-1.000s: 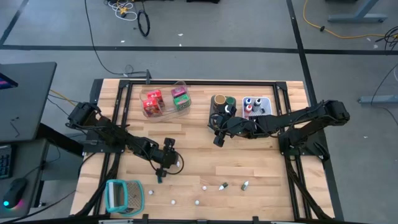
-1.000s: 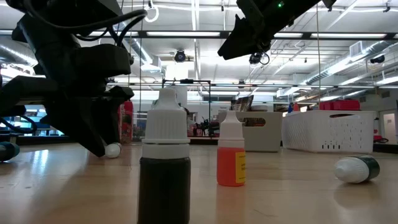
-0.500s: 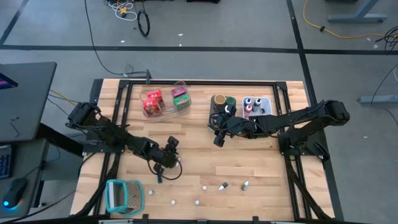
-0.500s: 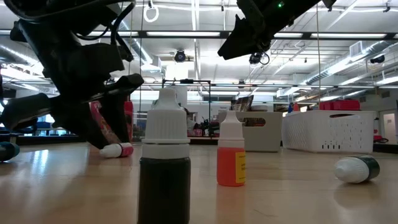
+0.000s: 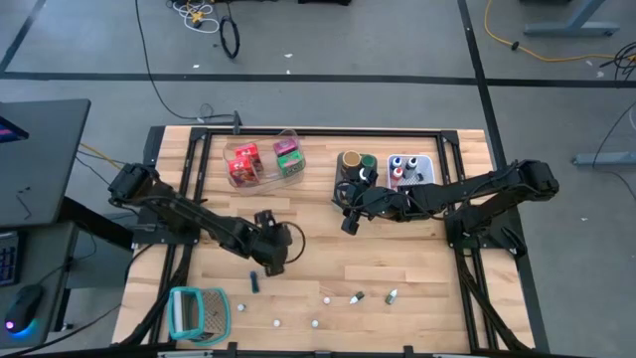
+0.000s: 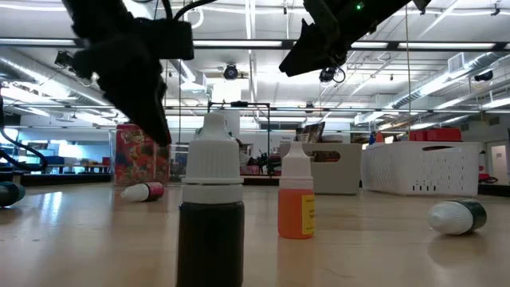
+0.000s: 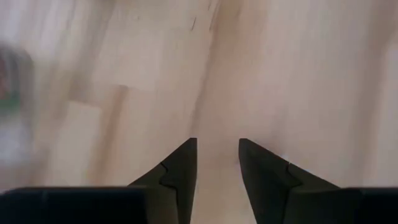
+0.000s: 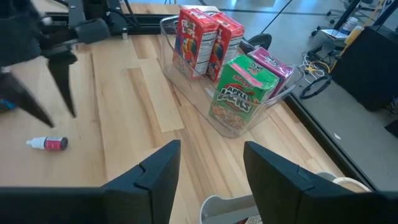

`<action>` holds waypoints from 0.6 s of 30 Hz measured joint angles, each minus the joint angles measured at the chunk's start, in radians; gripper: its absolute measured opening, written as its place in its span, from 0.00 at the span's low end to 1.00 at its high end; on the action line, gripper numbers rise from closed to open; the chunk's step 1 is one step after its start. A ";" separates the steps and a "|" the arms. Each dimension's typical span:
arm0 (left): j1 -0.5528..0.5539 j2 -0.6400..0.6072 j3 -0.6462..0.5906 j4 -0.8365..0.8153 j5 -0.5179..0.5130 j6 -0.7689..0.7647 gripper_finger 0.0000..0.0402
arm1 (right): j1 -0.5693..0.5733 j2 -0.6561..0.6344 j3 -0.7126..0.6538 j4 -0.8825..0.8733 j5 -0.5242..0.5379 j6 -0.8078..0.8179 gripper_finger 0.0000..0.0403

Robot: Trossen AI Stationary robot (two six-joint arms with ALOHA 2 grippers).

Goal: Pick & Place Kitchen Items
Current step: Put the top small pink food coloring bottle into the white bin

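My left gripper [image 5: 270, 259] [image 7: 217, 149] hangs open above the table's middle, with nothing between its fingers. A small pink-labelled bottle [image 5: 253, 281] [image 6: 144, 191] [image 8: 48, 143] lies on its side on the wood just below it, toward the near edge. My right gripper [image 5: 348, 221] [image 8: 211, 155] is open and raised in front of the grey bin [image 5: 356, 167]. Red and green packets [image 5: 263, 161] [image 8: 221, 59] stand in the clear bin. Two small bottles [image 5: 358, 296] [image 6: 211, 215] and upright ones with white caps [image 5: 314, 322] sit near the front edge.
A white bin [image 5: 409, 169] with capped bottles stands beside the grey bin, which holds a brown jar [image 5: 350, 161]. The teal-and-white ribbed holder [image 5: 197, 312] is at the near left corner. An orange bottle [image 6: 296, 201] stands upright and a green one [image 6: 456, 216] lies on its side.
My left gripper has risen from the table beside the pink-labelled bottle, turned, and swung slightly toward the table's far edge. The bottle has stayed lying on the wood where it was.
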 joint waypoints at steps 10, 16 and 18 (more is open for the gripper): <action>-0.026 0.020 0.010 0.011 0.145 -0.564 0.25 | 0.000 0.000 0.000 0.000 -0.001 0.001 0.47; -0.053 0.096 0.009 0.066 0.145 -0.546 0.23 | 0.000 0.000 0.000 0.000 -0.001 -0.007 0.47; -0.056 0.127 0.009 0.065 0.159 -0.546 0.23 | 0.000 0.000 -0.001 0.004 -0.001 -0.025 0.47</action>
